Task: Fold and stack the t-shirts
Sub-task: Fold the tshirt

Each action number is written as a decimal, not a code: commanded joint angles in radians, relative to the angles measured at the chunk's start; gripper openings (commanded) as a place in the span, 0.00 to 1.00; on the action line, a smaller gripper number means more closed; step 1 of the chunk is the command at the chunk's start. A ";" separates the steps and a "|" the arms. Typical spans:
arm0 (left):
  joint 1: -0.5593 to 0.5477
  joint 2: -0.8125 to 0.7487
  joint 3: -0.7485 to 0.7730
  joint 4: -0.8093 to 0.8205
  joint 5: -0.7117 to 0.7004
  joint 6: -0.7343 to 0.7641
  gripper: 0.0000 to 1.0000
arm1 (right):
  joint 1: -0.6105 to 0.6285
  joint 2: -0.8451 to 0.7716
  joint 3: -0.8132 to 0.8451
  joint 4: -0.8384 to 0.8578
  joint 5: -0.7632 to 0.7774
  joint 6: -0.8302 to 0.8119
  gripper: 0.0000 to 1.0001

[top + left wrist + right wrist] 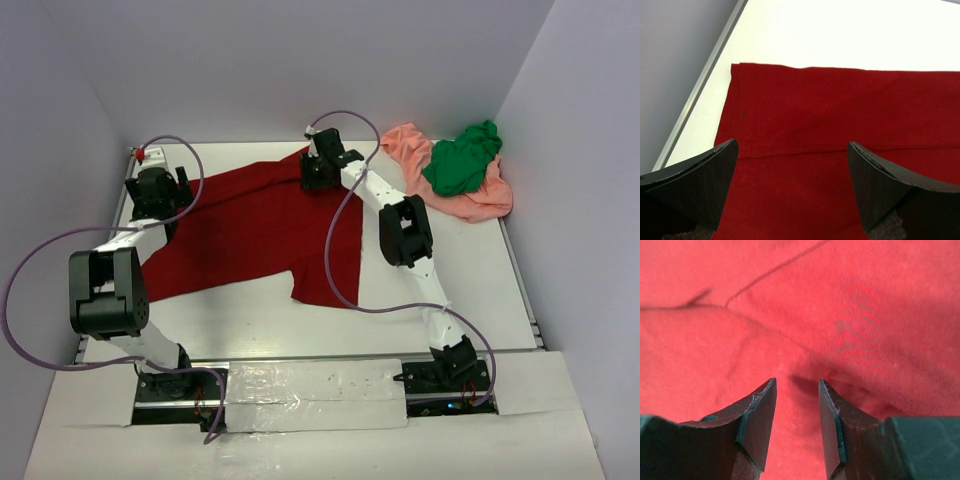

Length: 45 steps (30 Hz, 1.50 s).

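Here the dark red t-shirt (250, 225) lies spread over the middle of the table (470, 300), reaching from the 9 o'clock side to the 12 o'clock edge. One flap hangs toward 6 o'clock. In the left wrist view its stitched hem (747, 107) runs straight alongside the table's metal rim (695, 100), with a strip of bare white between them. The cloth there is flat, with one seam crossing it.

The green t-shirt (462, 160) sits bunched on top of the crumpled pink t-shirt (482, 203) in the 2 o'clock corner. Both are apart from the red one and close to the right wall (580, 180).

The left claw (790, 145) hovers over the red shirt's 9 o'clock end, spread wide and holding nothing. The right claw (797, 382) is at the shirt's 12 o'clock edge, tips down on the cloth with only a narrow gap between them. Whether any cloth is caught there, I cannot tell.

Bare table runs along the near side from 7 to 4 o'clock, in front of the arm bases. A purple cable (345, 265) loops over the red flap.
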 commanded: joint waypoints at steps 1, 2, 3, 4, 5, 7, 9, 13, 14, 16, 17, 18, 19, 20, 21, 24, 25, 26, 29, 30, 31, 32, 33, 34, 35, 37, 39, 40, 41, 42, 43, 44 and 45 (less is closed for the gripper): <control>-0.007 -0.048 -0.004 0.065 -0.005 0.009 0.99 | 0.001 -0.044 0.032 0.066 0.016 -0.003 0.47; -0.007 -0.048 -0.004 0.063 -0.005 0.009 0.99 | 0.005 -0.044 0.038 0.074 0.041 -0.012 0.47; -0.007 -0.048 -0.002 0.063 -0.004 0.007 0.99 | 0.011 -0.047 0.038 0.079 0.056 -0.043 0.47; -0.007 -0.046 -0.002 0.062 -0.002 0.007 0.99 | 0.017 -0.052 0.033 0.086 0.073 -0.061 0.47; -0.007 -0.046 -0.002 0.062 -0.001 0.007 0.99 | 0.032 -0.067 0.015 0.106 0.090 -0.076 0.46; -0.007 -0.046 0.001 0.062 -0.004 0.007 0.99 | 0.055 -0.083 -0.011 0.131 0.168 -0.155 0.46; -0.007 -0.046 0.002 0.060 -0.007 0.007 0.99 | 0.086 -0.098 -0.042 0.157 0.219 -0.214 0.46; -0.007 -0.053 -0.001 0.063 -0.008 0.009 0.99 | 0.126 -0.058 0.018 0.117 0.283 -0.300 0.47; -0.007 -0.053 -0.001 0.063 -0.008 0.010 0.99 | 0.130 -0.032 0.062 0.090 0.280 -0.322 0.47; -0.007 -0.051 -0.001 0.062 -0.008 0.009 0.99 | 0.149 -0.012 0.095 0.074 0.320 -0.336 0.47; -0.007 -0.049 0.001 0.062 -0.007 0.010 0.99 | 0.153 -0.008 0.099 0.074 0.325 -0.348 0.48; -0.007 -0.048 0.001 0.062 -0.007 0.010 0.99 | 0.158 -0.006 0.092 0.082 0.342 -0.360 0.48; -0.007 -0.051 -0.001 0.062 -0.008 0.010 0.99 | 0.170 -0.011 0.064 0.108 0.396 -0.401 0.49; -0.007 -0.053 -0.002 0.063 -0.008 0.013 0.99 | 0.176 -0.012 0.050 0.120 0.421 -0.422 0.49; -0.007 -0.054 -0.004 0.066 -0.007 0.014 0.99 | 0.184 -0.015 0.033 0.134 0.440 -0.440 0.49; -0.007 -0.054 -0.006 0.066 -0.007 0.014 0.99 | 0.187 -0.003 0.032 0.137 0.487 -0.478 0.49; -0.007 -0.053 -0.001 0.062 -0.005 0.014 0.99 | 0.190 0.006 0.029 0.138 0.500 -0.507 0.49; -0.007 -0.051 0.001 0.060 -0.005 0.012 0.99 | 0.193 0.012 0.024 0.151 0.551 -0.524 0.49; -0.007 -0.051 0.002 0.057 -0.005 0.012 0.99 | 0.205 0.023 -0.016 0.157 0.604 -0.580 0.49; -0.007 -0.049 0.002 0.057 -0.005 0.013 0.99 | 0.205 0.020 -0.029 0.160 0.607 -0.589 0.49; -0.007 -0.046 0.007 0.059 -0.005 0.012 0.99 | 0.204 0.015 -0.057 0.168 0.613 -0.600 0.49; -0.007 -0.045 0.010 0.054 -0.002 0.012 0.99 | 0.205 0.015 -0.068 0.189 0.633 -0.615 0.49; -0.007 -0.043 0.010 0.053 -0.002 0.009 0.99 | 0.204 0.018 -0.074 0.189 0.644 -0.623 0.50; -0.007 -0.042 0.014 0.048 0.002 0.009 0.99 | 0.199 0.023 -0.057 0.165 0.642 -0.615 0.50; -0.007 -0.040 0.014 0.048 0.002 0.009 0.99 | 0.199 0.022 -0.051 0.151 0.630 -0.615 0.50; -0.007 -0.039 0.021 0.042 0.001 0.009 0.99 | 0.201 0.020 -0.059 0.148 0.633 -0.627 0.50; -0.007 -0.040 0.021 0.040 0.001 0.010 0.99 | 0.202 0.022 -0.056 0.148 0.656 -0.639 0.50; -0.007 -0.045 0.019 0.042 0.001 0.009 0.99 | 0.202 0.023 -0.063 0.157 0.661 -0.656 0.50; -0.007 -0.046 0.017 0.042 0.001 0.009 0.99 | 0.202 0.023 -0.066 0.163 0.670 -0.662 0.49; -0.007 -0.048 0.013 0.043 0.001 0.009 0.99 | 0.201 0.023 -0.074 0.174 0.682 -0.669 0.49; -0.007 -0.051 0.011 0.046 0.001 0.010 0.99 | 0.202 0.017 -0.092 0.200 0.690 -0.690 0.49; -0.007 -0.053 0.008 0.048 -0.002 0.010 0.99 | 0.202 0.020 -0.088 0.200 0.693 -0.695 0.49; -0.007 -0.053 0.005 0.051 -0.004 0.013 0.99 | 0.204 0.025 -0.086 0.206 0.704 -0.701 0.48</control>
